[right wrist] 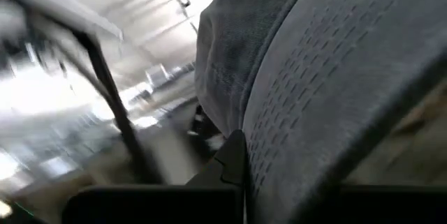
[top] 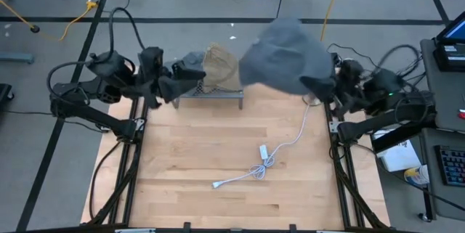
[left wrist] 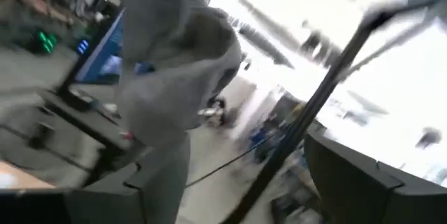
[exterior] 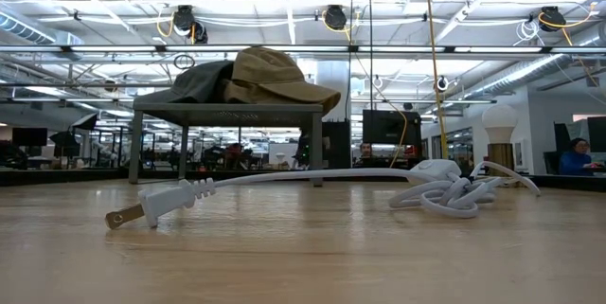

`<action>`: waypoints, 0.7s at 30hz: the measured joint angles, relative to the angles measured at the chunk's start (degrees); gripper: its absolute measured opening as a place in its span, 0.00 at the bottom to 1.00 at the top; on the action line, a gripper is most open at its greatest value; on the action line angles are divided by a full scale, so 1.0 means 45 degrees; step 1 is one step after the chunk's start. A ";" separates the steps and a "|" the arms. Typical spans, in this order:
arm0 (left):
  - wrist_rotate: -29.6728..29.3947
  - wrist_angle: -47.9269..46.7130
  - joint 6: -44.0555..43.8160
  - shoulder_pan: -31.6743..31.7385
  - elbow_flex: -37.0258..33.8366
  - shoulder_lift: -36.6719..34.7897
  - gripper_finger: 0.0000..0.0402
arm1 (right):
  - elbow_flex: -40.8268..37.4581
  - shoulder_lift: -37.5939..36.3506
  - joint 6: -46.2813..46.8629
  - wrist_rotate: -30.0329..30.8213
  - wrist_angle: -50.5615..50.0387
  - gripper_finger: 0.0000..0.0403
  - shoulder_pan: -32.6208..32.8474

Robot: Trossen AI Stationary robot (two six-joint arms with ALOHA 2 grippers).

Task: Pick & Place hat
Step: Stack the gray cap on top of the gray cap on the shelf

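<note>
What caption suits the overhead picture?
Right gripper lifts a grey hat beside a rack holding a tan cap.

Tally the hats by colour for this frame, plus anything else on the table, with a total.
Grey hat, held up by the right gripper: 1
Tan hat on the stand: 1
Dark grey hat on the stand: 1
Stand: 1
White cable: 1
Total: 5

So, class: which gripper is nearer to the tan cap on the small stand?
Left. The left gripper is high in the air but nearer the tan cap, open. The right gripper is well off to the other side, clamped on the grey hat.
</note>
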 joint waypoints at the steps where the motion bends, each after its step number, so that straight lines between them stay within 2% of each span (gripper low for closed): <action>1: 0.0000 0.0267 -0.0730 0.0037 0.0000 0.0083 0.73 | 0.0000 -0.0145 -0.1390 0.0000 0.0005 0.01 0.0001; 7: 0.0004 0.2465 -0.5580 0.0134 0.0005 0.0749 0.78 | 0.0000 -0.0412 -1.0121 -0.0004 0.0369 0.01 0.0003; 13: 0.0028 0.3733 -0.9483 0.0133 0.0005 0.1540 0.77 | 0.0000 0.0146 -1.8230 -0.0035 0.2297 0.01 0.0003; 17: 0.0431 0.3743 -1.1161 0.0133 0.0005 0.1976 0.76 | 0.0000 0.0770 -2.2128 -0.0078 0.3955 0.01 0.0003; 21: 0.0384 0.3895 -1.1984 0.0202 0.0005 0.2298 0.76 | 0.0015 0.1334 -2.4919 -0.0097 0.4153 0.01 0.0003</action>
